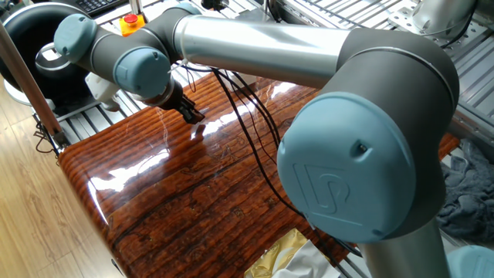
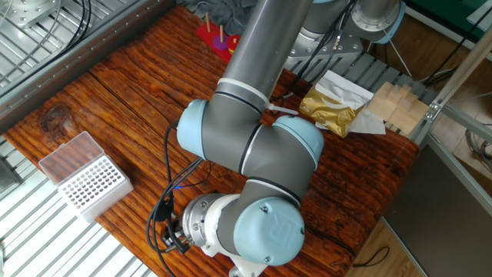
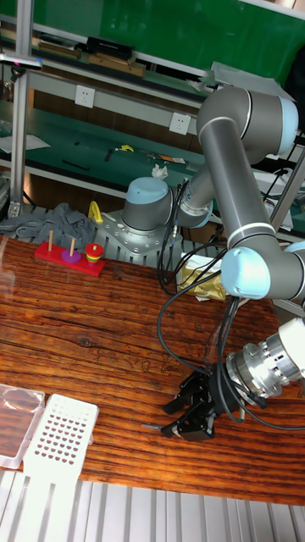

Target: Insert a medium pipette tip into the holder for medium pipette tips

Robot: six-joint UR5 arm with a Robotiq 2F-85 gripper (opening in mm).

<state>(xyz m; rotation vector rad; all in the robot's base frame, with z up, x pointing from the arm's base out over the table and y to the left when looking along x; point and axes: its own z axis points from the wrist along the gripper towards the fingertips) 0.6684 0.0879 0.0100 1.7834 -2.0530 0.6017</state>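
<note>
Holder [image 3: 56,434] well apart from end effector [image 3: 174,406]

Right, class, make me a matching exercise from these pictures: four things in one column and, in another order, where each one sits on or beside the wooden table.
Things:
1. white holder
2. gold foil bag
3. red peg toy
4. gripper

Places:
A. far edge, by the grey cloth
B. low over bare wood
C. near corner, beside a clear lid
D. in front of the arm's base

Pairs: 1-C, 2-D, 3-A, 4-B

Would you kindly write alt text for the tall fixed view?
A UR5 arm's gripper hangs low over a wooden table, right of a white pipette tip holder at the front edge. A ring-stacking toy sits behind.
</note>
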